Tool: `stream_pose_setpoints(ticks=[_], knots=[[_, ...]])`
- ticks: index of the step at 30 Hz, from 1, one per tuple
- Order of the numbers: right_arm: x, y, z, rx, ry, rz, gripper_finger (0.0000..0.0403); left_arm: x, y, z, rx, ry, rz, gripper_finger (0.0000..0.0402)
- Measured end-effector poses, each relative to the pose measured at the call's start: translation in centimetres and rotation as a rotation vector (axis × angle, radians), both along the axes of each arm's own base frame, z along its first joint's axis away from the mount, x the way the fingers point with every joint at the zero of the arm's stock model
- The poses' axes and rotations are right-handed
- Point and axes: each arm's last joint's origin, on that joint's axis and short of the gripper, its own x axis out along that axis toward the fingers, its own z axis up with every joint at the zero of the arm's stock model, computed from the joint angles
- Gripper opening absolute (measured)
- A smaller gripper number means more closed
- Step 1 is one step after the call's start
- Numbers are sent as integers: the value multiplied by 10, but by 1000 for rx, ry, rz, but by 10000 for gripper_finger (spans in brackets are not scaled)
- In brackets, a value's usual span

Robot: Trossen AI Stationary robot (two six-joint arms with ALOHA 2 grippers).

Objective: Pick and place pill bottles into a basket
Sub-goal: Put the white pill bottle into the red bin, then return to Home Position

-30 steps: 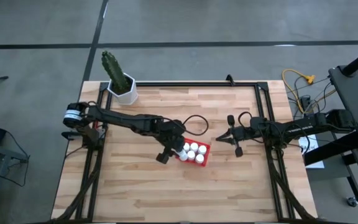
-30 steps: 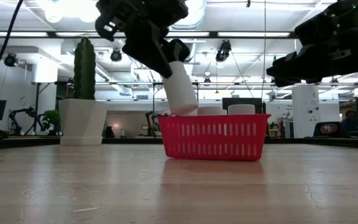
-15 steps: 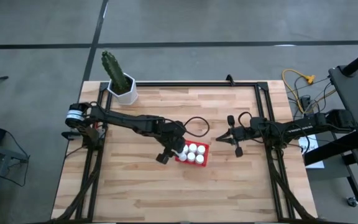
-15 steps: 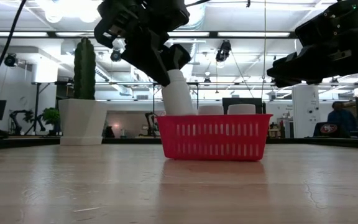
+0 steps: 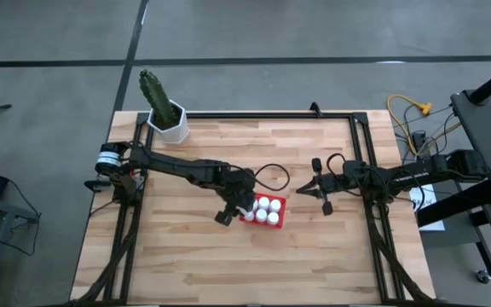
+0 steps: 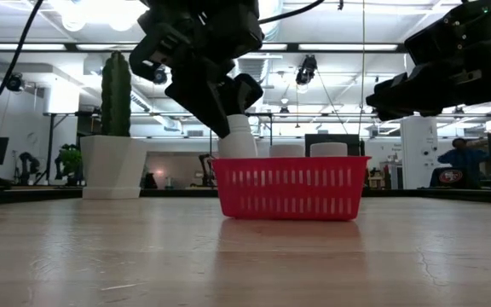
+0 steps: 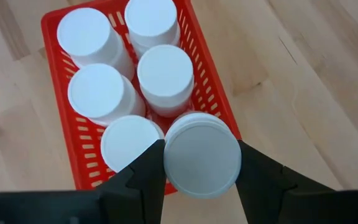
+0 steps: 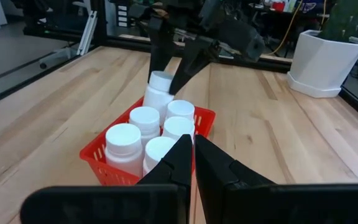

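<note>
Bottle number six (image 7: 202,154) sits clamped between the left fingers (image 7: 148,180), its long axis near upright, its base apparently inside the last free corner of the red basket (image 7: 218,99). Five other pill bottles (image 7: 165,79) already stand there. The left gripper (image 5: 244,203) is at the basket's near-left corner, far closer than the right gripper (image 5: 301,192), which waits pinched shut and empty over the wooden surface (image 5: 228,256). The low view shows depth the wrist view lacks, though the mesh wall hides whether the bottle has bottomed out.
</note>
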Motion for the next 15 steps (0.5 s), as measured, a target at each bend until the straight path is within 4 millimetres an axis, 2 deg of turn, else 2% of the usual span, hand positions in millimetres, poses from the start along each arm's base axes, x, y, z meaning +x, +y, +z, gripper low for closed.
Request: stream_pose_setpoints(ticks=[8,15], knots=[[0,0,-1,0,3,0,8,-1,0,0,-6,15,11,213],[0,0,-1,0,4,0,8,0,0,1,-13,10,21,223]])
